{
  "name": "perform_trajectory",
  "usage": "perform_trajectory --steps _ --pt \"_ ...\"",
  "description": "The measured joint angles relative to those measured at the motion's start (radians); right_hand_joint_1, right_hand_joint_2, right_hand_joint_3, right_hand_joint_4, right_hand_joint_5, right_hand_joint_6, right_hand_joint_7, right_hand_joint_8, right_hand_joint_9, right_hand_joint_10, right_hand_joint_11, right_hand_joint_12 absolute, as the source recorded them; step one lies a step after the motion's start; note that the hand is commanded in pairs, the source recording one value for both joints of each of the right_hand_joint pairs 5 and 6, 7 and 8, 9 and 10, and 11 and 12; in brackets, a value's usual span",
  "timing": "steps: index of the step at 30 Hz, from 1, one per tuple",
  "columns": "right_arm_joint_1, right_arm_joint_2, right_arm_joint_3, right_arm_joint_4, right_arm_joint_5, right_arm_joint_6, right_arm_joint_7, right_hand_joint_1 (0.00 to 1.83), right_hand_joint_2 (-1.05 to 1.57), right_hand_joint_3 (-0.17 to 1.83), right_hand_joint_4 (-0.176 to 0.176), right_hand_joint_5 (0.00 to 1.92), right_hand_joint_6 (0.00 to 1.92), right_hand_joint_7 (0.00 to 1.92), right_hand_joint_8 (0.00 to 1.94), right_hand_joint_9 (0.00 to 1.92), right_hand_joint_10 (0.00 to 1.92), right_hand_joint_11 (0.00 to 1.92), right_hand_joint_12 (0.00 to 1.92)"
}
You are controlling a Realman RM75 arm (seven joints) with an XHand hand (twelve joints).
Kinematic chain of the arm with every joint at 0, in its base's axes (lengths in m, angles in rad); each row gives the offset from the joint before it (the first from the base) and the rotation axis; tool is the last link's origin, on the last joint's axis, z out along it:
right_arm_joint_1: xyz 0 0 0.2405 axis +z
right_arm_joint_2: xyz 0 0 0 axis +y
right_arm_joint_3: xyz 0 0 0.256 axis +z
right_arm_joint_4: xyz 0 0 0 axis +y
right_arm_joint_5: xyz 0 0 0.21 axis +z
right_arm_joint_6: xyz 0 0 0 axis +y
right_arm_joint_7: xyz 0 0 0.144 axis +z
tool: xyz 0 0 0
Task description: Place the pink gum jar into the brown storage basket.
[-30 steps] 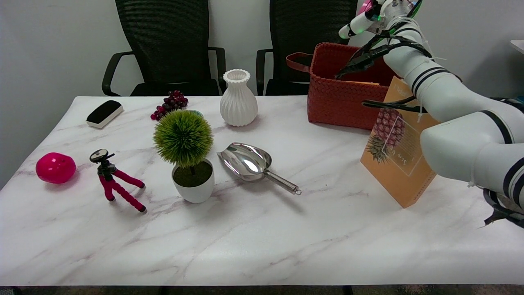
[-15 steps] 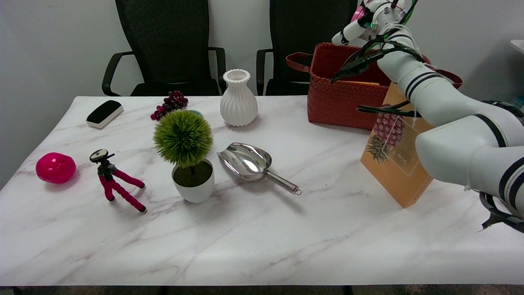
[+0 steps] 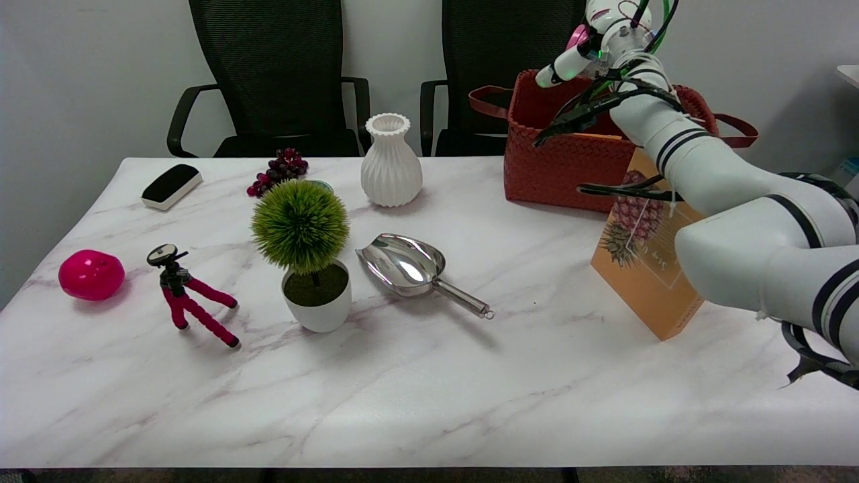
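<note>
My right hand (image 3: 585, 48) is high at the back right, over the near-left part of the open brown woven storage basket (image 3: 564, 161). A small patch of the pink gum jar (image 3: 578, 34) shows in its grip; most of the jar is hidden by the hand and the top edge of the picture. One white finger (image 3: 553, 72) sticks out to the left, just above the basket's rim. The arm reaches in from the lower right across an orange pineapple box.
The orange pineapple box (image 3: 647, 268) stands tilted in front of the basket, under my arm. Also on the marble table: a white vase (image 3: 391, 161), grapes (image 3: 278, 170), a potted green ball plant (image 3: 303, 251), a steel scoop (image 3: 413, 268), a pink tripod (image 3: 188, 295), a pink ball-shaped thing (image 3: 90, 274), and a black-and-white eraser (image 3: 171, 185).
My right hand has carried the pink jar to the left and a little lower, from above the basket's middle toward its left side. Nothing on the table has moved.
</note>
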Motion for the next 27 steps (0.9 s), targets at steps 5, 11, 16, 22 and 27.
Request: perform_trajectory --steps 5,11,16,22,27 --pt "-0.007 -0.008 0.000 -0.002 0.003 0.001 0.000 1.00 0.37 0.41 0.000 0.98 0.98 1.92 1.92 1.88 1.88 1.92 1.92" --pt "-0.016 -0.015 0.001 -0.006 0.010 0.005 0.000 1.00 0.37 0.41 0.000 0.99 0.99 1.92 1.92 1.88 1.88 1.92 1.92" --pt "-0.026 -0.020 0.001 -0.010 0.022 0.009 -0.002 1.00 0.38 0.41 0.000 0.98 0.98 1.92 1.92 1.87 1.87 1.92 1.92" --pt "-0.037 -0.023 0.002 -0.011 0.031 0.014 -0.004 0.98 0.30 0.50 0.000 0.92 0.92 1.83 1.83 1.65 1.65 1.92 1.92" --pt "-0.045 -0.026 0.003 -0.011 0.035 0.017 -0.004 1.06 -0.01 0.67 0.000 0.51 0.51 1.38 1.38 1.20 1.20 1.80 1.80"
